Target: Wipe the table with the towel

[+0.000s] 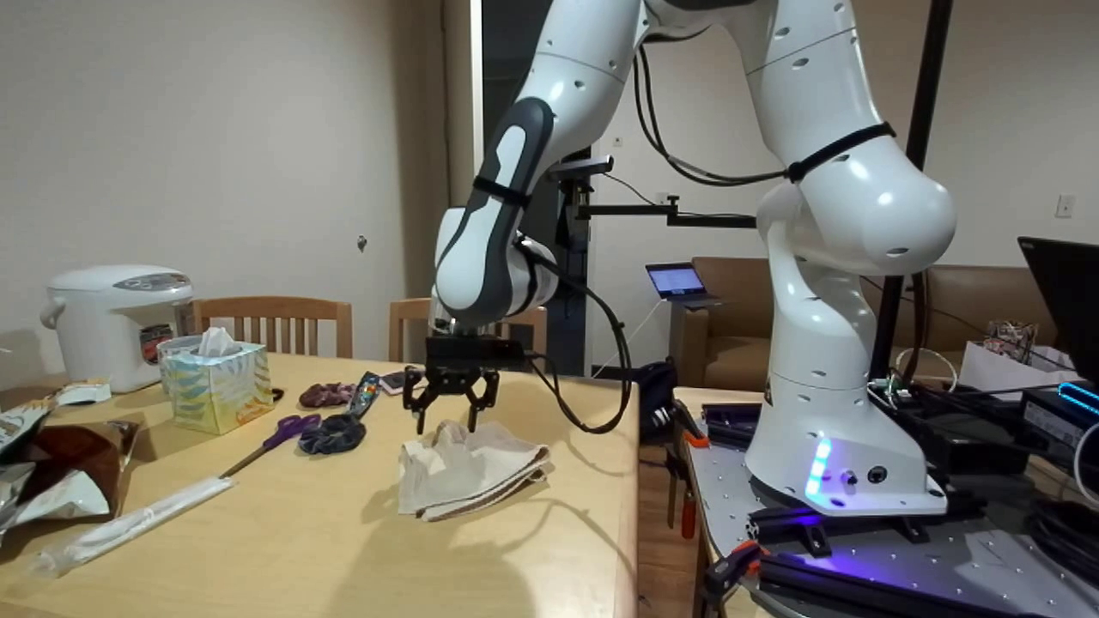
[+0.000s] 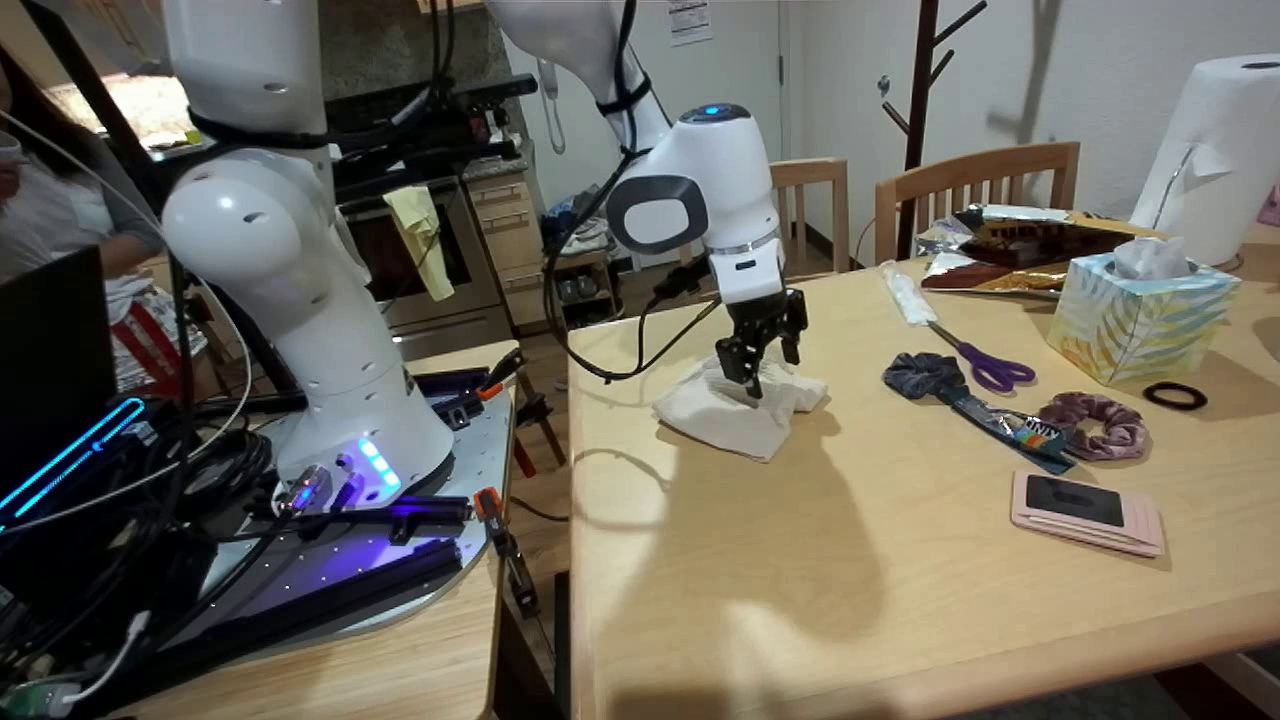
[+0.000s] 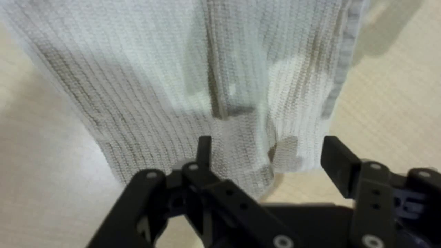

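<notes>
Where the table (image 2: 980, 610) is cluttered, scissors (image 2: 972, 355) lie near scrunchies (image 2: 922, 375).

Tissue box (image 1: 210, 399) w/ a blk hair tie (image 2: 1176, 407) just beside it, then purple-handled scissors (image 2: 970, 353) pointing at a plastic-wrapped white thing (image 1: 133, 524), a blue scrunchie (image 2: 925, 376) & a mauve scrunchie (image 2: 1120, 428) w/ a snack wrapper (image 2: 1015, 428) right by both, plus a pink card wallet (image 2: 1087, 514). There's also shiny snack packaging (image 2: 1050, 242), a white hot water pot (image 1: 112, 330) & a paper towel roll (image 2: 1205, 150) btw. BG's got wooden chairs (image 1: 270, 307), a brown couch (image 1: 740, 330), an open, lit-up laptop (image 1: 676, 280), a coat rack (image 2: 918, 120) & an oven (image 2: 480, 285) w/ a yellow cloth (image 2: 422, 245) hanging on it.
</notes>
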Tool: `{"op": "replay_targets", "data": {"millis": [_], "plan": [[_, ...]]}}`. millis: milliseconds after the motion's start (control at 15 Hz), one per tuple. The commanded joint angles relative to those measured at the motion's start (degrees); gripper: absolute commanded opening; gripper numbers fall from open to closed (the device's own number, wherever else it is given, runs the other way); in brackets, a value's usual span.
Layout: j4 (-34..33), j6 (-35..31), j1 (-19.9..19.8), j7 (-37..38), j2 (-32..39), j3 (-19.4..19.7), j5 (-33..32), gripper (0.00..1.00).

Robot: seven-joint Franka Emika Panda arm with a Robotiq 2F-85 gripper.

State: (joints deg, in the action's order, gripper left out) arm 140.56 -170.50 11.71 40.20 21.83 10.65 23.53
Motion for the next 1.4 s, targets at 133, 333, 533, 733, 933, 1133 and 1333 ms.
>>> {"op": "replay_targets", "data": {"millis": [133, 333, 533, 733, 933, 1133, 1333], "plan": [[4.8, -2.7, -2.0, 1.0, -6.5, -1.7, -0.7, 1.0], [6.4, -3.7, -1.5, 1.8, -8.7, -1.2, -1.3, 1.0], [7.8, -3.6, 2.0, 2.3, -10.4, 2.4, -1.8, 1.0], [9.7, -4.5, 4.1, 2.5, -12.4, 4.9, -2.5, 1.0], [11.3, -3.0, 4.2, -0.9, -15.3, 5.1, -3.3, 1.0], [11.9, -0.3, 3.7, -3.2, -17.1, 4.9, -5.6, 1.0], [13.1, 0.6, 4.5, -2.6, -17.5, 7.9, -14.2, 1.0]]}}
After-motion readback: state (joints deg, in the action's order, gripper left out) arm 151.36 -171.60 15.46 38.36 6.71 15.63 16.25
